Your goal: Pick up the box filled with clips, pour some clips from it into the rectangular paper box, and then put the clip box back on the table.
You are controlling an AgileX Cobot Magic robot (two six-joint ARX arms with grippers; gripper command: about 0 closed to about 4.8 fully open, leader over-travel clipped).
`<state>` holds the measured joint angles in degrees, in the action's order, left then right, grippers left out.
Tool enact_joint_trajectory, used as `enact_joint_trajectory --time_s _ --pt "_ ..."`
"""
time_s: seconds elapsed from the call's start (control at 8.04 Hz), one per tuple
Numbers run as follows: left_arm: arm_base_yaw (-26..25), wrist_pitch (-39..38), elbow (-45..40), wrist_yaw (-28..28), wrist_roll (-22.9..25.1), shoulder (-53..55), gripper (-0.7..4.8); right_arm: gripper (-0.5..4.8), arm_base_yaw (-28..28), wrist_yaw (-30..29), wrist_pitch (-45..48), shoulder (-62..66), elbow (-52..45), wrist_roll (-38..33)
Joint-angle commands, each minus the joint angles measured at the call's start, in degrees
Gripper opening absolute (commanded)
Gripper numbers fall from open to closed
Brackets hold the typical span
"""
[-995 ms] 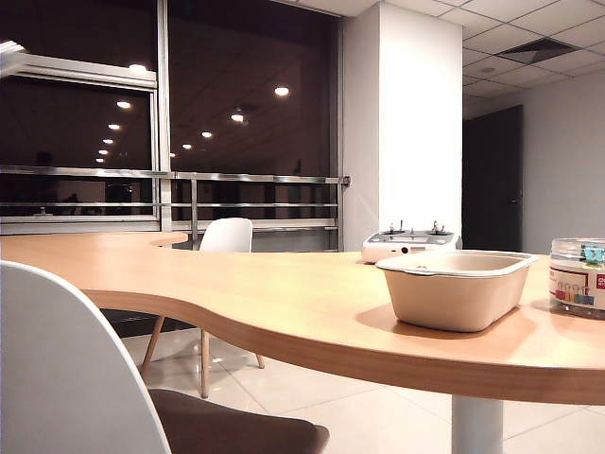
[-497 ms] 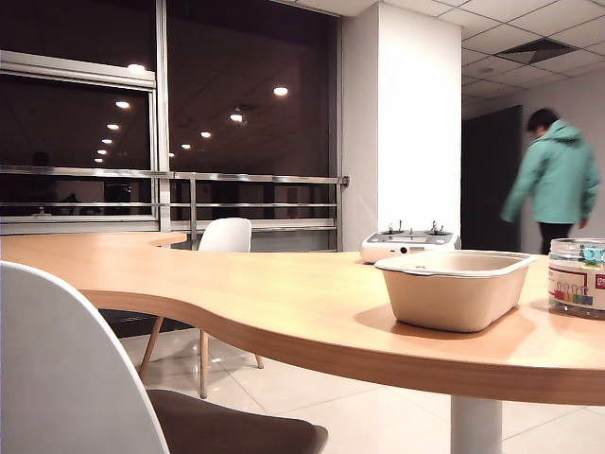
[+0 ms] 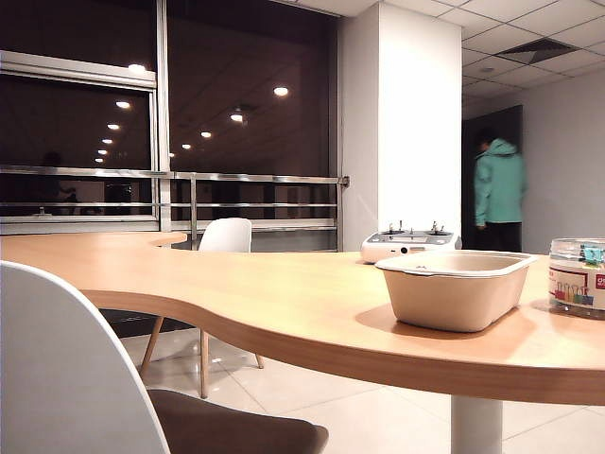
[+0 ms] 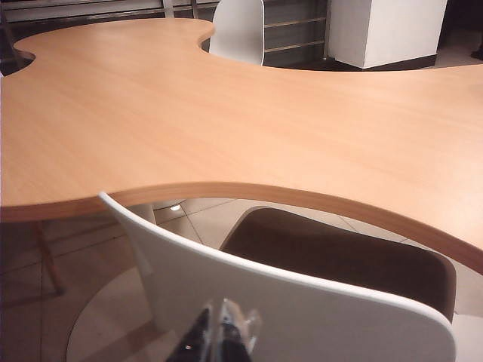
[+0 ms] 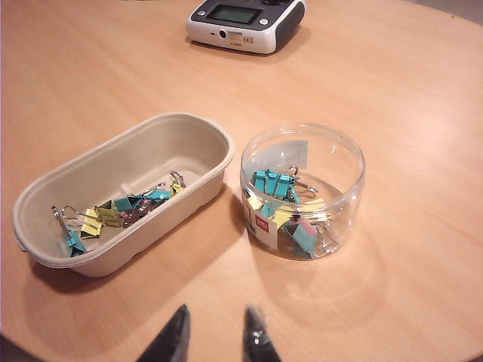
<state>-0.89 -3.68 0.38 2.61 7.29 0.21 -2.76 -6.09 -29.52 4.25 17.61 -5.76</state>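
The small clear plastic round tub of clips (image 5: 303,192) stands upright on the light wood-coloured table (image 5: 392,90), apart from both grippers. It sits just beside the beige moulded-pulp rectangular tray (image 5: 124,188), not touching it; in the exterior view the tub (image 3: 578,276) is right of the tray (image 3: 457,288). Mixed blue and yellow binder clips (image 5: 121,210) lie in the tray. The right gripper (image 5: 213,335) hovers near the tub, parted and empty. The left gripper (image 4: 220,341) is clenched on nothing, above a white chair (image 4: 302,309) well away. A white-grey device (image 5: 245,23) lies farther off.
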Motion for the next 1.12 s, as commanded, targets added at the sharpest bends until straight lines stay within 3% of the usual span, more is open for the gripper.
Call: enact_joint_trajectory --time_s 0.12,0.25,0.62,0.75,0.87,1.12 --pt "-0.1 0.7 0.0 0.0 0.2 -0.1 0.18 0.95 0.0 3.5 1.1 -0.5 -1.4 0.2" --pt "-0.1 0.7 0.0 0.0 0.2 -0.1 0.18 0.95 0.0 11.3 14.8 -4.3 -8.2 0.2" --pt "-0.1 0.7 0.0 -0.1 0.2 -0.1 0.18 0.95 0.1 11.4 33.3 -4.2 -15.7 0.1" --pt "-0.1 0.7 0.0 0.0 0.2 -0.1 0.18 0.95 0.1 11.4 35.6 -4.2 -17.1 0.1" --pt "-0.1 0.7 0.0 0.0 0.2 -0.1 0.18 0.95 0.2 13.9 31.0 -4.2 -17.2 -0.1" --pt "-0.1 0.7 0.0 0.0 0.2 -0.1 0.19 0.95 0.2 13.6 31.0 -4.2 -17.2 -0.1"
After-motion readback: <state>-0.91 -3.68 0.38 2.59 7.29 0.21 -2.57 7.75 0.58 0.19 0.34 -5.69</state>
